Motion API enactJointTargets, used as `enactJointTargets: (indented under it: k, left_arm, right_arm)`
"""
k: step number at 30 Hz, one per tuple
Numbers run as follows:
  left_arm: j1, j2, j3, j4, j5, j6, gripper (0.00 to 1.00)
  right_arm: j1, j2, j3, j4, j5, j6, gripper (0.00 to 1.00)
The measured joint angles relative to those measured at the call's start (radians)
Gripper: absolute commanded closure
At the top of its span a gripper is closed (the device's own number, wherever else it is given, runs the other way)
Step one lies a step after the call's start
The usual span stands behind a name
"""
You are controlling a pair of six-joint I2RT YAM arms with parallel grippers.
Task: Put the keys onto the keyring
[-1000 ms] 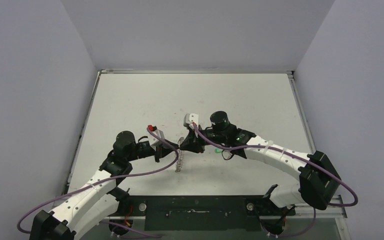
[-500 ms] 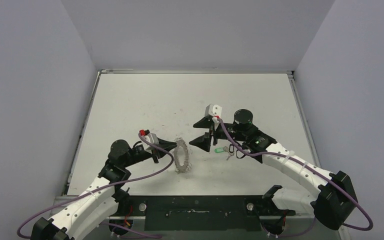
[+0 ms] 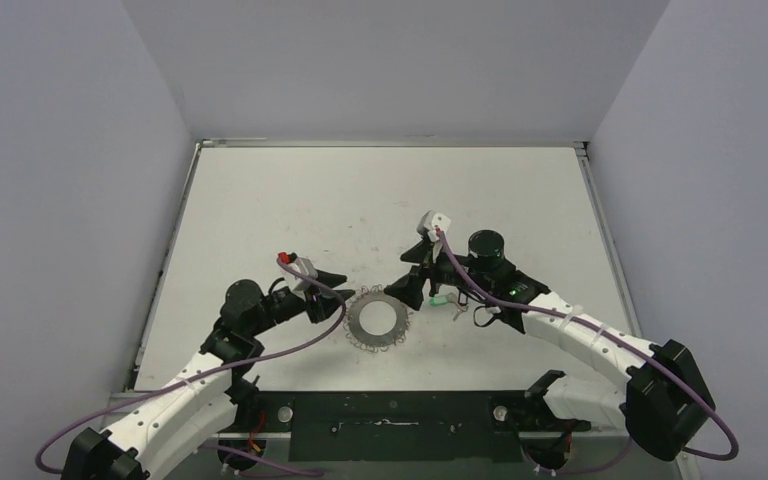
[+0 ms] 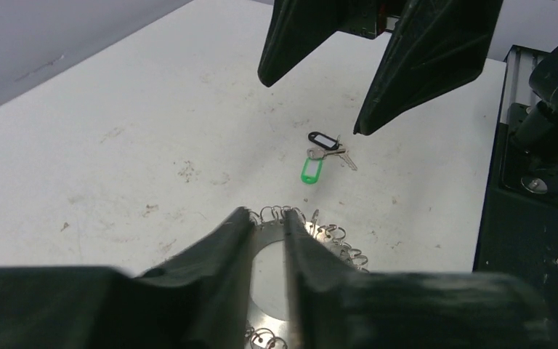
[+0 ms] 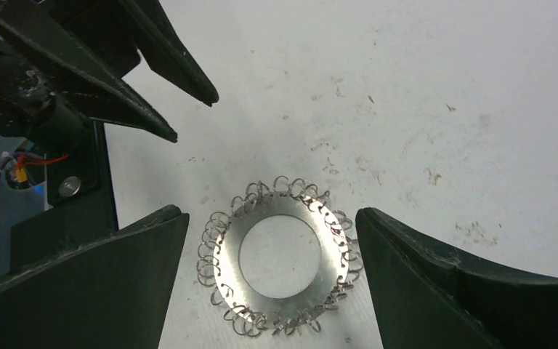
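The keyring [image 3: 375, 320], a flat silvery ring fringed with wire loops, lies flat on the table between both grippers. My left gripper [image 3: 340, 297] sits just left of it, jaws slightly apart, with nothing between them; the keyring [image 4: 338, 240] shows beyond the left gripper [image 4: 267, 216]. My right gripper [image 5: 270, 218] hovers wide open above the keyring [image 5: 283, 254], clear of it. The keys [image 4: 323, 153], with a green tag [image 4: 310, 171] and a black tag, lie loose on the table under the right gripper [image 4: 310, 105]. In the top view the keys [image 3: 447, 300] lie right of the ring.
The white tabletop [image 3: 290, 200] is scuffed and bounded by grey walls. A black base rail [image 3: 390, 415] runs along the near edge. The left gripper [image 5: 194, 118] shows at the upper left of the right wrist view, apart from the ring.
The keyring, held upright in the left gripper before, now lies flat on the table. The left jaws have parted and drawn back. The right gripper opened and moved off to the right.
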Motion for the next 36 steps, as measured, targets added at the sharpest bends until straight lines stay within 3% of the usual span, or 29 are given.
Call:
enactJointTargets:
  k: [2, 10, 14, 21, 29, 36]
  left_arm:
    - [0.0, 0.03, 0.0, -0.013, -0.023, -0.035, 0.56]
    - [0.0, 0.179, 0.008, -0.06, -0.143, -0.213, 0.53]
    - [0.0, 0.238, 0.034, -0.119, -0.208, -0.307, 0.53]
    - [0.0, 0.359, 0.121, -0.269, -0.266, -0.418, 0.54]
    - [0.0, 0.473, 0.154, -0.361, -0.275, -0.478, 0.55]
    - [0.0, 0.531, 0.176, -0.423, -0.28, -0.504, 0.56]
  right_arm:
    - [-0.007, 0.0, -0.018, -0.002, 0.048, 0.037, 0.0]
    - [-0.114, 0.085, 0.011, -0.116, 0.255, 0.235, 0.0]
    - [-0.162, 0.206, 0.036, -0.211, 0.258, 0.293, 0.0]
    - [-0.148, 0.275, -0.043, -0.208, 0.211, 0.401, 0.01]
    - [-0.051, 0.429, 0.031, -0.171, 0.185, 0.442, 0.1]
    - [0.02, 0.509, 0.108, -0.166, 0.186, 0.446, 0.23]
